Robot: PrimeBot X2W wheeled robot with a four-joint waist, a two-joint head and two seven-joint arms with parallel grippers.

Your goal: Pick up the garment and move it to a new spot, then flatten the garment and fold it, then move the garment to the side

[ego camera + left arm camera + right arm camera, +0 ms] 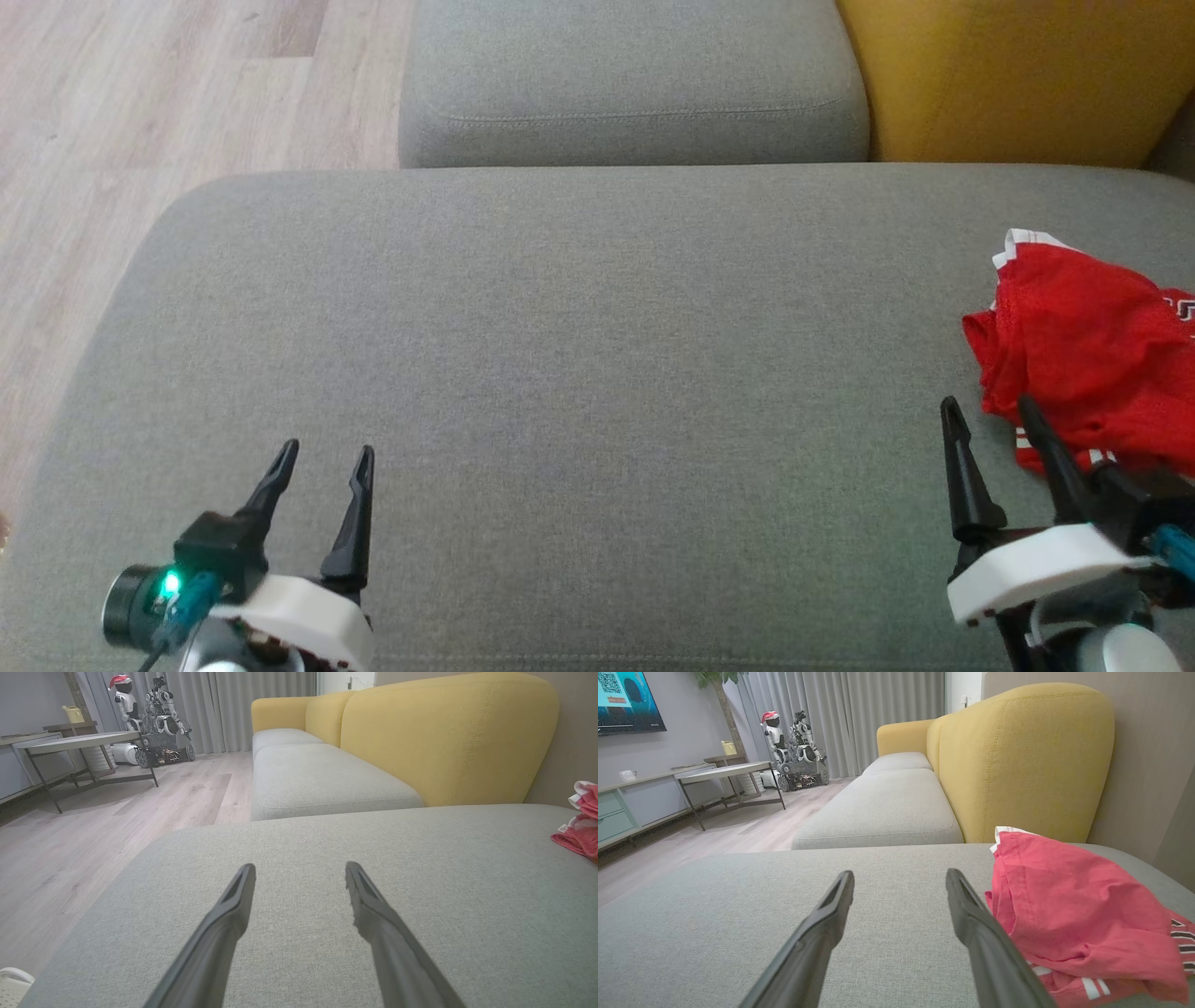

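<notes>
The garment (1092,350) is a red mesh piece with white and dark trim, crumpled in a heap at the right edge of the grey cushion (579,373). It lies just right of my right gripper (988,403), which stands open, its right finger close beside the cloth. In the right wrist view the garment (1069,914) bulks up beside my right fingertip (957,882), nothing between the fingers. My left gripper (328,453) is open and empty at the lower left, far from the cloth. The left wrist view catches the garment (581,828) at its right border.
A second grey seat (635,84) and a yellow backrest (1018,75) lie beyond the cushion. Wooden floor (140,121) runs along the left. Farther off stand a low table (728,772), a cabinet (626,807) and another robot (794,746) by the curtains.
</notes>
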